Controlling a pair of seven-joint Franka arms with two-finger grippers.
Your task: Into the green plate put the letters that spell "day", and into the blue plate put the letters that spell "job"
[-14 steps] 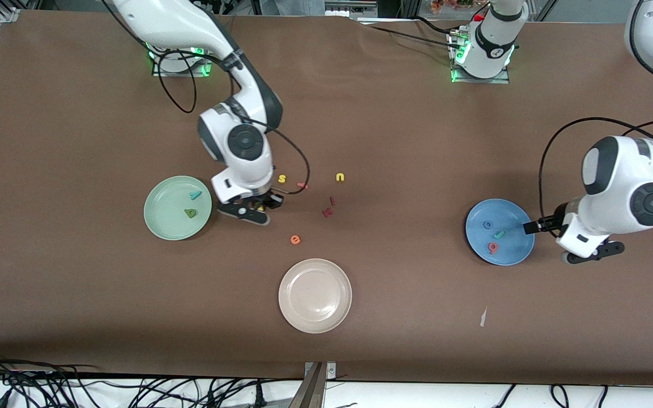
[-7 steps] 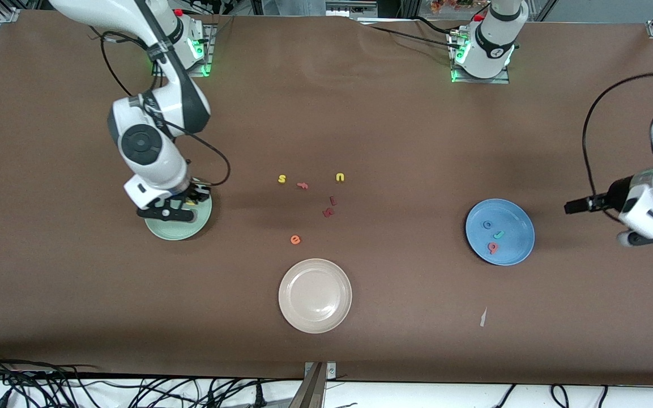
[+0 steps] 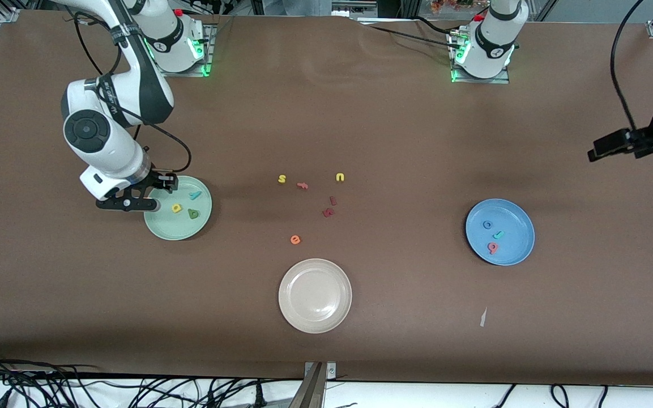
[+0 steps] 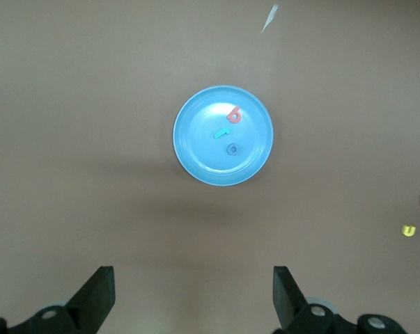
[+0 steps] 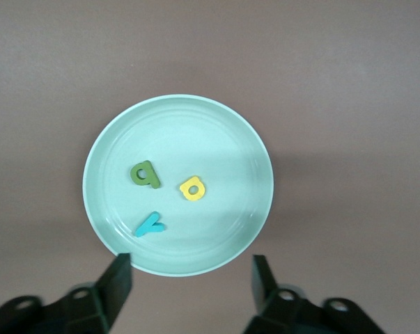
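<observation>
The green plate (image 3: 163, 225) sits on the brown counter (image 3: 394, 124) toward the right arm's end. In it lie the three "day" letters: the yellow a (image 3: 176, 208) near the middle, the dark green d (image 3: 193, 213) just beside it at about 4 o'clock, and the teal y (image 3: 195, 195) at about 1 o'clock from the a. None of them touch. The right end effector (image 3: 146, 198) hangs over the plate's rim on the side away from the other letters, with its two fingers (image 5: 116, 284) spread apart and nothing between them. The blue plate (image 3: 516, 249) sits toward the left arm's end. It holds the "job" letters in a short row: the blue o (image 3: 487, 225), the teal j (image 3: 498, 234) and the salmon-red b (image 3: 493, 247), the b nearest the front camera. The left end effector (image 4: 192, 296) is up in the air over that end of the counter, fingers wide apart and empty. Between the two plates lie a yellow s (image 3: 282, 179), a yellow u (image 3: 340, 177), an orange e (image 3: 295, 239) and some dark red letters (image 3: 329, 211). A beige plate (image 3: 315, 295) sits nearer the front camera.
</observation>
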